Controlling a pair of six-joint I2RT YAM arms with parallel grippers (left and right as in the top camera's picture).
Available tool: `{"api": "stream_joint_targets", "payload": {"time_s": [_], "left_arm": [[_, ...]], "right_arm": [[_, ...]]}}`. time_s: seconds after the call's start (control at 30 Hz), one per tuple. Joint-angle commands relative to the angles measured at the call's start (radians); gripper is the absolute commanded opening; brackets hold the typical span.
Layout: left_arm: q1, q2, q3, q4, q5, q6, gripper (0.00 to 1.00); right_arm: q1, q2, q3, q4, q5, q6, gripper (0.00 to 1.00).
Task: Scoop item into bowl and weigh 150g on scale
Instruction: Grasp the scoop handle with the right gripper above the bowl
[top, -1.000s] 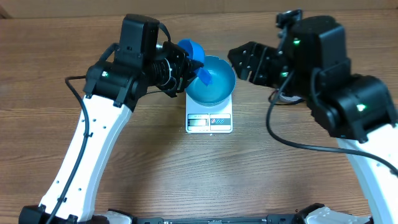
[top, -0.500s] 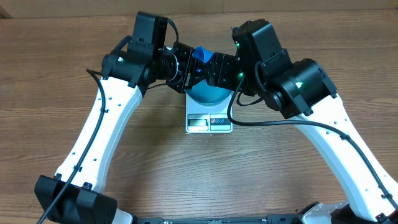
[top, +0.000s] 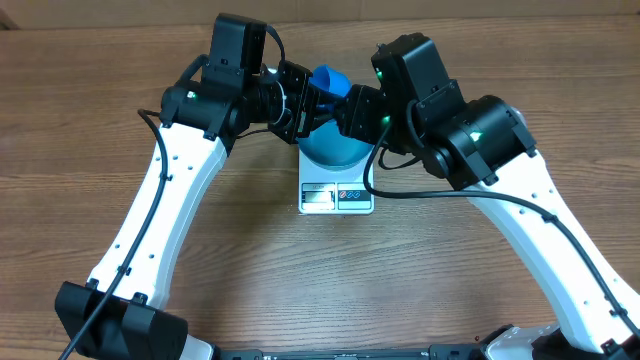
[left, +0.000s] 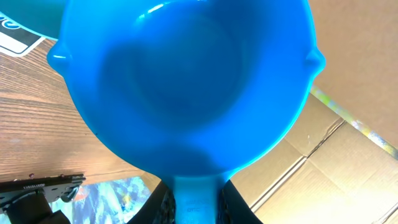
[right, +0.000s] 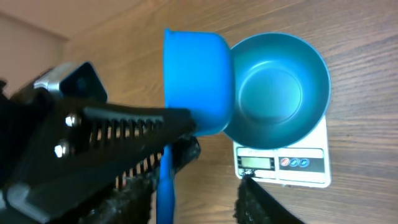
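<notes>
**Scoop held beside bowl on scale, both arms meeting near the far edge**

The bright blue bowl (top: 333, 150) is seen seated on the white scale (top: 337, 195), which lies on the wooden counter (top: 250, 260) toward its far edge, about midway between the left and right edges. The scale's display panel and labels are turned toward the near edge. In the right wrist view the bowl (right: 277, 93) is shown with nothing visible inside it. No beans are made out in any view.

A small blue scoop (top: 328, 80) is held by the left gripper (top: 300, 100), closed on the handle; in the left wrist view the handle is seen pinched between the two fingers at the bottom edge, the scoop's cup (left: 186, 81) filling the picture, its hollow bare. In the right wrist view the scoop (right: 198, 81) is turned on its side, its base overlapping the bowl's left rim; contact cannot be judged.

The right gripper (top: 352, 108) is placed close to the scoop, over the bowl's far side. Its fingers (right: 124, 124) are partly apart; nothing is seen held.
</notes>
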Motion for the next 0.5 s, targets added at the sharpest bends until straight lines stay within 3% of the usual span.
{"api": "stream_joint_targets", "payload": {"time_s": [0.0,0.33,0.47], "left_arm": [[-0.001,-0.005,0.000,0.004,0.018,-0.009,0.04],[-0.011,-0.005,0.000,0.019,0.025,-0.052,0.04],[-0.011,-0.005,0.000,0.025,0.026,-0.055,0.04]], "right_arm": [[0.000,0.005,-0.003,0.030,0.013,0.012,0.39],[0.008,0.025,-0.003,0.024,0.012,0.012,0.30],[0.009,0.027,-0.003,0.025,0.006,0.014,0.20]]}}
